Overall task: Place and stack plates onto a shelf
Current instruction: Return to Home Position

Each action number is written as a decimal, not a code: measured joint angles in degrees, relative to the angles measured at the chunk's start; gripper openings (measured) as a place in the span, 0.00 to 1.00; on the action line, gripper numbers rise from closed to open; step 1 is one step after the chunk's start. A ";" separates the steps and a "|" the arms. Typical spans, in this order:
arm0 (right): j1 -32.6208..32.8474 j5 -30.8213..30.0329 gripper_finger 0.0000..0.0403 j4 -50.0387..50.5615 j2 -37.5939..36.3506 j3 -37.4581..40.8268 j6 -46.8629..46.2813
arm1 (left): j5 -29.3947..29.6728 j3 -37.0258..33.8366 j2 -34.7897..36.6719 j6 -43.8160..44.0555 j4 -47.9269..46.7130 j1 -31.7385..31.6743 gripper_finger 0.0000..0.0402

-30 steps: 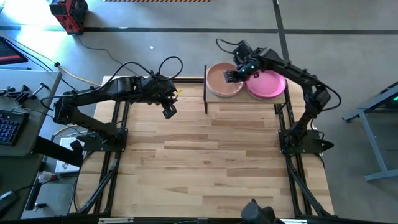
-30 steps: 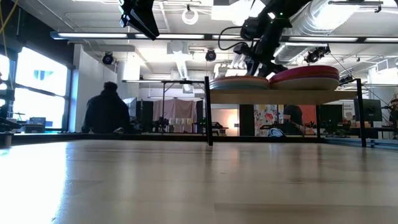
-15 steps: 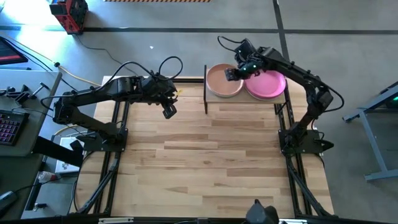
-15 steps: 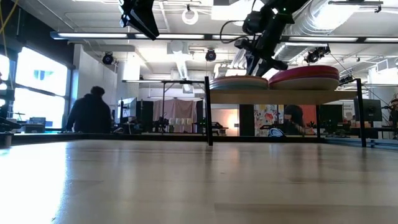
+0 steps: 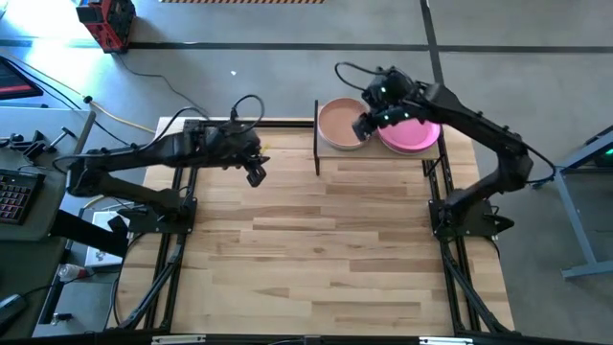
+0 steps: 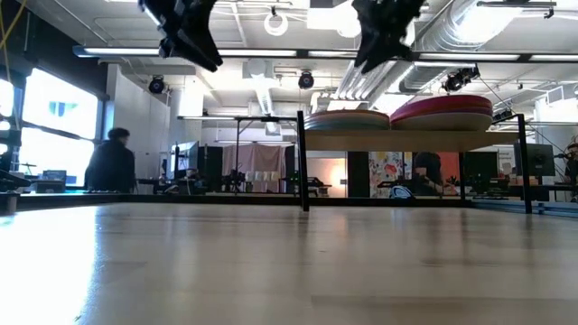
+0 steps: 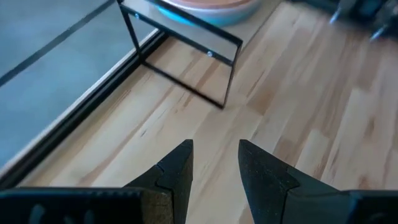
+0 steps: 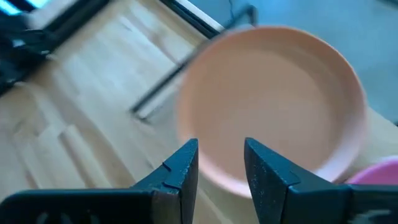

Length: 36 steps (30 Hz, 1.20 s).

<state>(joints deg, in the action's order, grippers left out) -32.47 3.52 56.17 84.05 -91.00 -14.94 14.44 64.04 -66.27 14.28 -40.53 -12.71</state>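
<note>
Tabletop (image 5: 316, 249): I am seeing bare wood slats across the middle and near side, with no plates on them. In my judgement the placing is done, and both arms are only heading for their rest poses.

Shelf (image 6: 424, 141): it is standing at the tabletop's far edge, right of centre, and carrying two stacks. I am treating its black posts and near edge as the things not to clip on the way out.

Plates: the peach-topped stack (image 5: 337, 123) is sitting at the shelf's left end. The magenta-topped stack (image 5: 417, 134) is sitting at the right end, just beside it. Both are looking level in the low view.

Right gripper (image 5: 365, 126): it is hanging above the shelf, over the right part of the peach-topped stack and well clear of its rim. I am planning to lift first and only then draw toward the tabletop's right edge, so that nothing is dragging across the top plate.

Left gripper (image 5: 255, 175): it is hovering over the tabletop's far left part, apart from the shelf, so a plain slow retreat is looking enough.

Right fingers (image 8: 183, 168): they are standing apart with nothing between them.

Left fingers (image 7: 177, 168): they are also parted and empty.
</note>
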 joint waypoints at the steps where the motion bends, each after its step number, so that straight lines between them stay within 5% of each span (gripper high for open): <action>1: 1.71 -1.02 0.27 -0.22 -0.97 0.00 0.01 | -0.33 -2.58 1.61 0.56 2.55 0.00 0.29; 14: 17.93 -5.45 0.27 -8.36 -5.17 2.40 4.69 | -3.11 -27.57 20.06 -1.35 26.13 7.78 0.29; 25: 19.04 2.46 0.27 -34.28 -11.11 25.50 -1.30 | -2.92 -42.73 33.23 -0.83 35.16 17.29 0.29; 36: 18.23 3.01 0.27 -37.86 -19.65 28.63 -6.17 | 1.53 -54.39 46.33 -2.41 42.90 21.66 0.29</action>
<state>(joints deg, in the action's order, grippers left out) -14.24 6.53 18.31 64.40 -62.37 -21.11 15.98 9.65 -19.94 11.87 2.38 8.95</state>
